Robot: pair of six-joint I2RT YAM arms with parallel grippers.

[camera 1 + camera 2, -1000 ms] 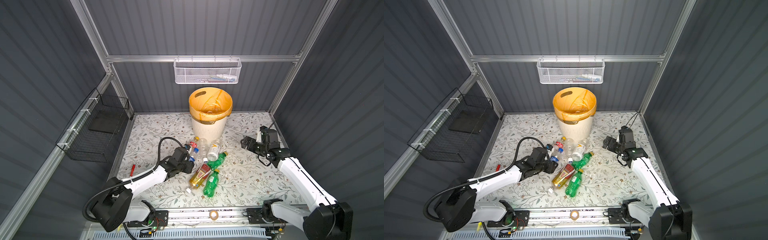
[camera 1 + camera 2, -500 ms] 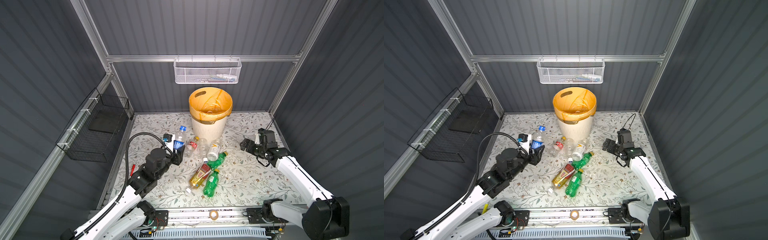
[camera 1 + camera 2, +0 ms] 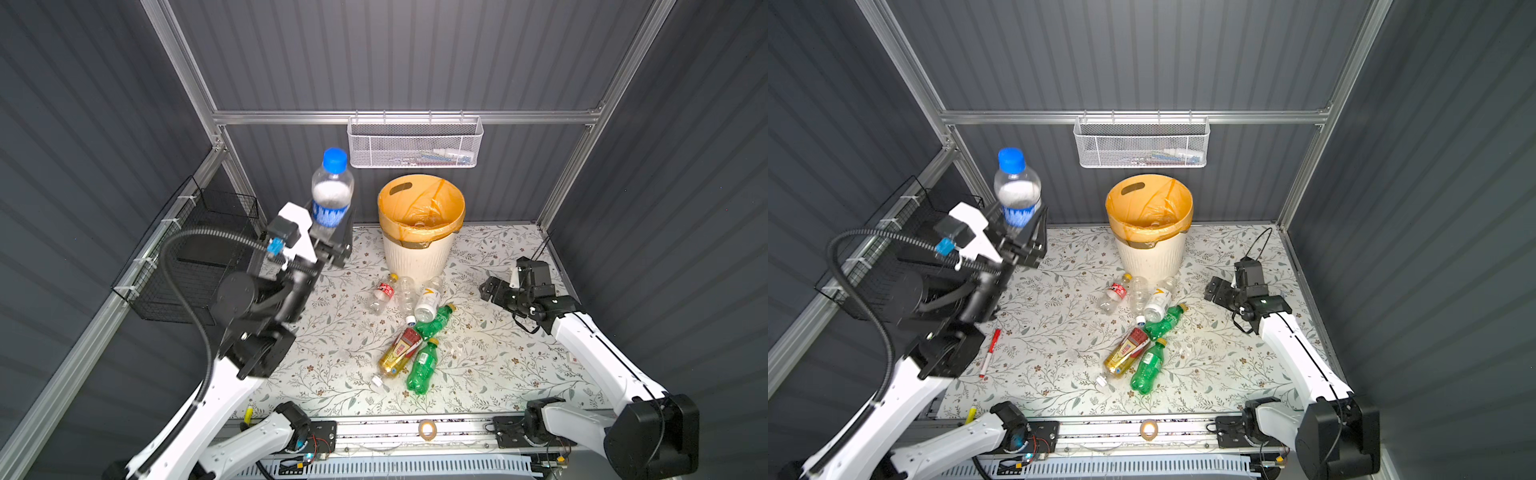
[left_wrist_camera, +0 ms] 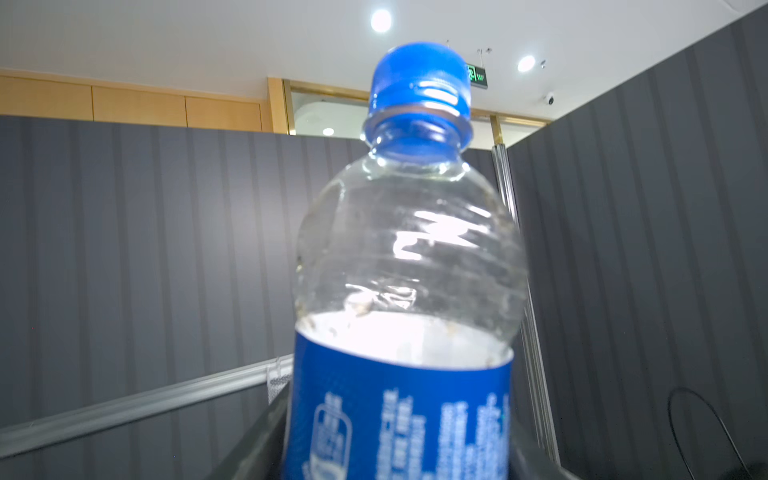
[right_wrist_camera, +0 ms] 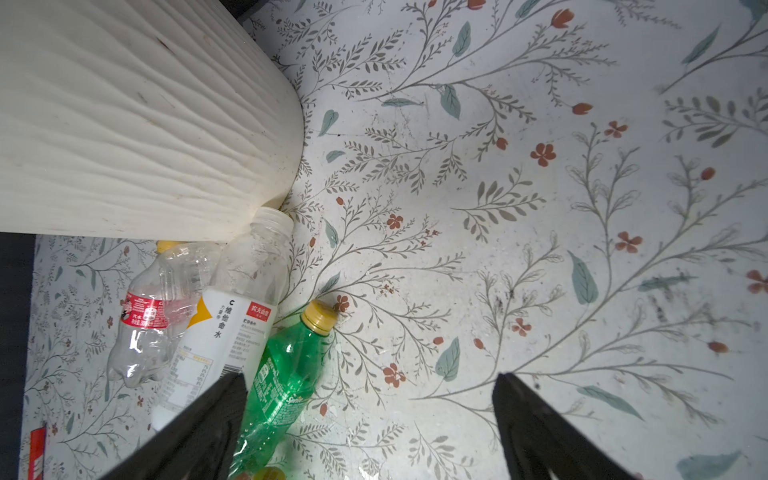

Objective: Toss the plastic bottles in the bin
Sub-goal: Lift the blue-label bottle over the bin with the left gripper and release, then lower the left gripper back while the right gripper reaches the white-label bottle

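Green, amber and clear plastic bottles (image 3: 422, 365) lie mid-table; right end effector (image 3: 490, 291) nearby, jaws apart, empty. Left end effector (image 3: 332, 230) clamps a clear blue-capped bottle (image 3: 332, 195) aloft, short of the cream ribbed orange-lined bin (image 3: 419, 253) at the far edge. Risk: release here misses the rim.

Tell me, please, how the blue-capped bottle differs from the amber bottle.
The blue-capped bottle stands upright, aloft in the left tool; the amber bottle lies on the table. The blue-capped bottle is clear with a blue label; the amber bottle has a red label. Both are capped.
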